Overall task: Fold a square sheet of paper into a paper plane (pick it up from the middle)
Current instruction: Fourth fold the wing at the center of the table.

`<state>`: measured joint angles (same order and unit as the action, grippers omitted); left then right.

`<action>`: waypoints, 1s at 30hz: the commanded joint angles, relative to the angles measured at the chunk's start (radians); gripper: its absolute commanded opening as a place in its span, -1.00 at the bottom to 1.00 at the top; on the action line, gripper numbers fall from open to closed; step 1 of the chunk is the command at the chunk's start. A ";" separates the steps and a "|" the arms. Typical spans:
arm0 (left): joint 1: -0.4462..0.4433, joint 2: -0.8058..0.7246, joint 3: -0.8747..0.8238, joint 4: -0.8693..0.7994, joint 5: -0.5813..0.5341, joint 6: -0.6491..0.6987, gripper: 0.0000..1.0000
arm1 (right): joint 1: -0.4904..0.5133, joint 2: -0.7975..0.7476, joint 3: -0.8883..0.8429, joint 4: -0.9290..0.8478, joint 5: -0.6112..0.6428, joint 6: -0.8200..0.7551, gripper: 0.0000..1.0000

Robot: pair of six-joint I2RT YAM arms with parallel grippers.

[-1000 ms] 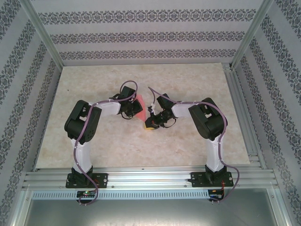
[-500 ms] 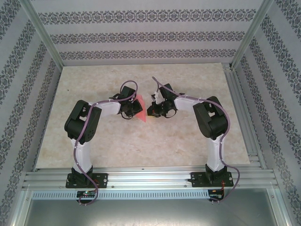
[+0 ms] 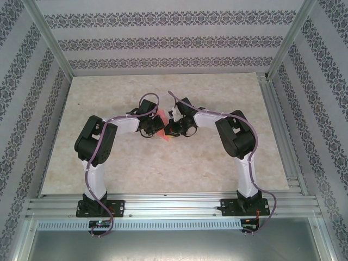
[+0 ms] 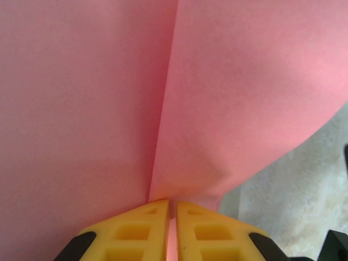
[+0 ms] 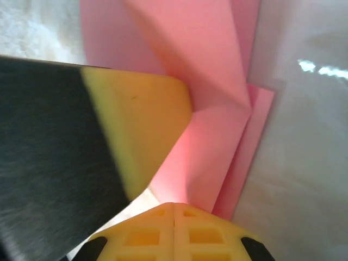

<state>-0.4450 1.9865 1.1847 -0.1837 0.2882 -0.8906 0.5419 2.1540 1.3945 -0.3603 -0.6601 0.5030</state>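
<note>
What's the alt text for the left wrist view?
Pink paper reaches down between the slightly open yellow jaws of the left gripper. One fold edge runs from top centre down to the jaws, and a patch of pale marbled table shows at lower right.

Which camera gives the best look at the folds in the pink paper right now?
Right wrist: the pink paper shows stacked layers and a folded corner. Left wrist sees it very close, with one crease down it. Top external catches a small pink sliver.
</note>
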 commanded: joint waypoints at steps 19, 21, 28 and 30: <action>0.065 0.041 0.086 -0.018 0.073 0.010 -0.64 | 0.006 0.090 -0.035 -0.170 0.139 -0.080 -1.00; 0.073 0.059 0.107 -0.023 0.073 0.012 -0.63 | 0.006 0.091 -0.038 -0.170 0.139 -0.078 -1.00; 0.092 0.132 0.163 -0.032 0.091 0.004 -0.62 | 0.006 0.089 -0.032 -0.177 0.142 -0.082 -1.00; 0.100 0.142 0.170 -0.028 0.089 -0.002 -0.62 | 0.006 0.087 -0.031 -0.178 0.141 -0.081 -1.00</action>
<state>-0.3622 2.0922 1.3312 -0.2050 0.3840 -0.8883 0.5491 2.1685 1.4155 -0.4110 -0.6216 0.4431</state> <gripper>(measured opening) 0.187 0.043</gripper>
